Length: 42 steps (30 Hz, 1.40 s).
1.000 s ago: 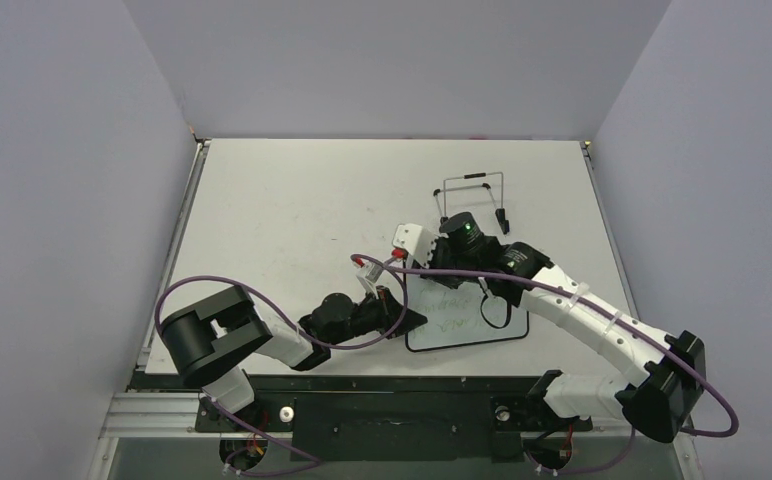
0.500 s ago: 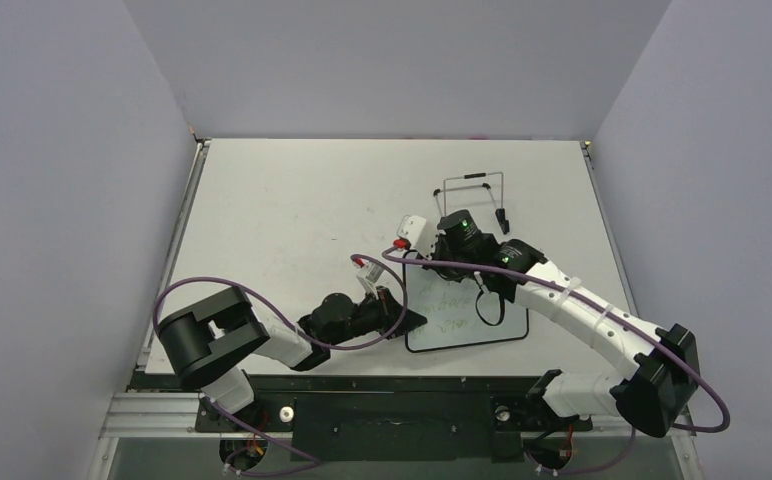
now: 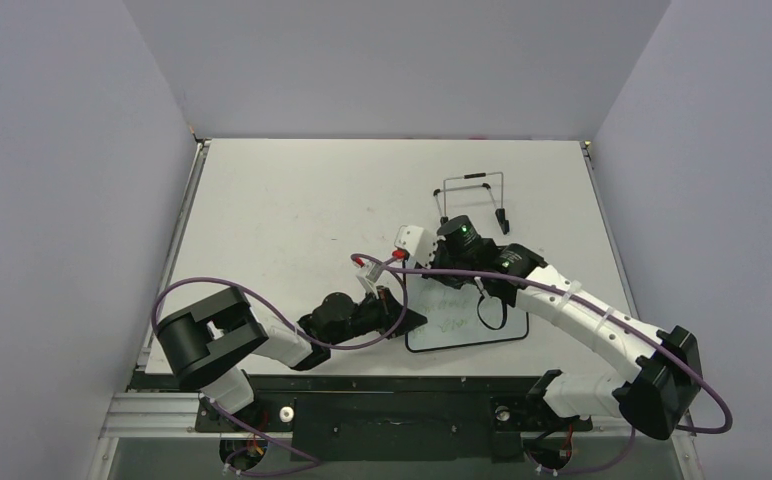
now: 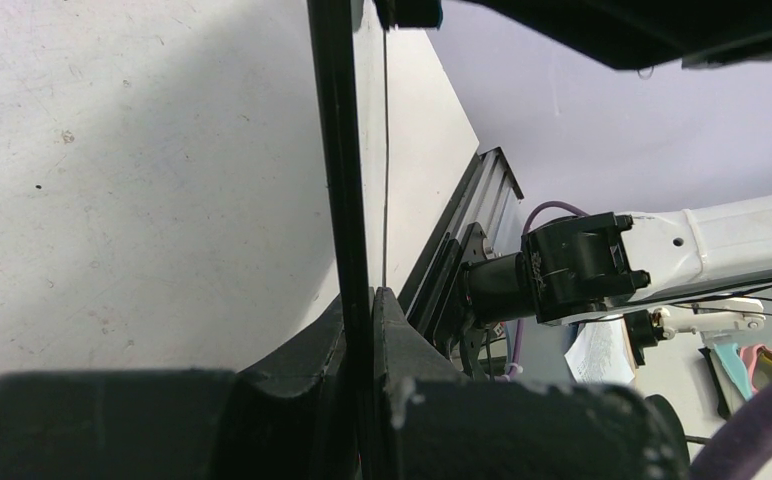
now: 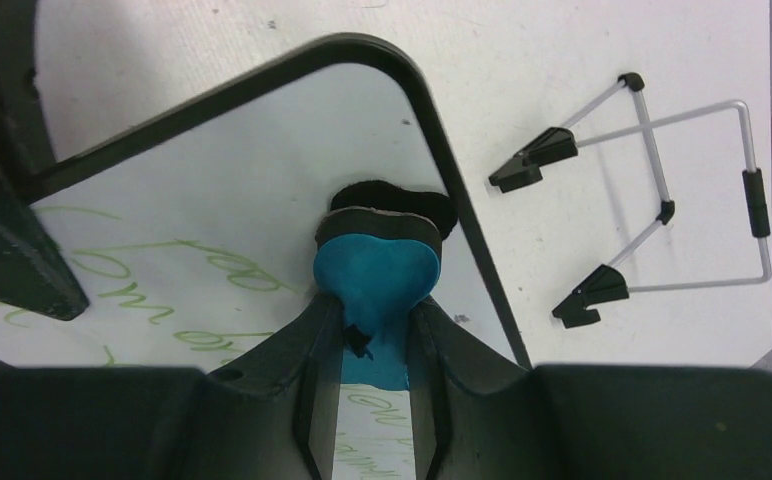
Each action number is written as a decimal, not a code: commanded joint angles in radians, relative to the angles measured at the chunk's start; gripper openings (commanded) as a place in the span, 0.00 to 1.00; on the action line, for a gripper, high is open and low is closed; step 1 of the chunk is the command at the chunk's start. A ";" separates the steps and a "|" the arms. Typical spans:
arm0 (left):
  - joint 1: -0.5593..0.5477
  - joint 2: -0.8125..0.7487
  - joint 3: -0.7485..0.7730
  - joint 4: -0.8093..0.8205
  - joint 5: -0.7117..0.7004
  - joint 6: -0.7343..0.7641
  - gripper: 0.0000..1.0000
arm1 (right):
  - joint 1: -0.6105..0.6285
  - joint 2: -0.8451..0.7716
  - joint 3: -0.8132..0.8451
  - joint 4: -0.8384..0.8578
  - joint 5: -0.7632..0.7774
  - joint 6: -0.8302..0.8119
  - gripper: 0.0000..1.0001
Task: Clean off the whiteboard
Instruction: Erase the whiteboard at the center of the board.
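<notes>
The whiteboard (image 3: 472,325) lies near the table's front edge, white with a thin black frame and green handwriting (image 5: 172,300) on it. My left gripper (image 3: 409,322) is shut on its left edge; in the left wrist view the black frame (image 4: 347,180) runs up from between the closed fingers (image 4: 402,340). My right gripper (image 5: 375,305) is shut on a blue-black eraser (image 5: 377,262), whose dark pad presses on the board (image 5: 212,180) near a rounded far corner. In the top view the right wrist (image 3: 465,238) hides the eraser and the board's far part.
A wire stand (image 3: 472,195) with black feet (image 5: 537,165) lies on the table just beyond the board. Purple cables (image 3: 262,295) loop over both arms. Grey walls close in the table on the left, right and far sides.
My right wrist swung a little to the left over the board's far part, then back to the right, with the eraser still held. The left arm and the board have not moved.
</notes>
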<state>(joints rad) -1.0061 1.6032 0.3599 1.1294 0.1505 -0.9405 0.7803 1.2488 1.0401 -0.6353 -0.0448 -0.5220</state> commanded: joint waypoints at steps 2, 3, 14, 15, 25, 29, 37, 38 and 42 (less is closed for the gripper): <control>-0.009 -0.043 0.035 0.037 0.028 0.071 0.00 | -0.033 0.004 0.020 0.060 0.056 0.036 0.00; -0.009 -0.045 0.037 0.035 0.028 0.073 0.00 | -0.024 0.006 0.020 0.053 0.054 0.028 0.00; -0.012 -0.047 0.034 0.026 0.018 0.074 0.00 | 0.001 -0.058 -0.055 0.014 -0.103 -0.051 0.00; -0.012 -0.047 0.034 0.027 0.018 0.073 0.00 | -0.013 -0.060 -0.057 0.023 -0.085 -0.044 0.00; -0.023 -0.036 0.040 0.018 0.003 0.069 0.00 | -0.058 -0.040 -0.004 0.096 -0.002 0.038 0.00; -0.026 -0.033 0.043 0.016 -0.001 0.066 0.00 | -0.058 -0.048 -0.014 0.063 -0.083 0.013 0.00; -0.028 -0.040 0.036 0.017 -0.013 0.067 0.00 | -0.026 -0.073 -0.070 0.042 -0.142 -0.029 0.00; -0.029 -0.039 0.036 0.017 -0.013 0.068 0.00 | -0.029 -0.073 -0.070 0.054 -0.099 -0.020 0.00; -0.030 -0.038 0.037 0.016 -0.014 0.065 0.00 | -0.058 -0.063 -0.044 0.106 0.007 0.040 0.00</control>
<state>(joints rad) -1.0203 1.5875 0.3656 1.1019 0.1272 -0.9367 0.7406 1.1946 0.9810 -0.5972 -0.1345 -0.5308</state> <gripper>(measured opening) 0.032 0.222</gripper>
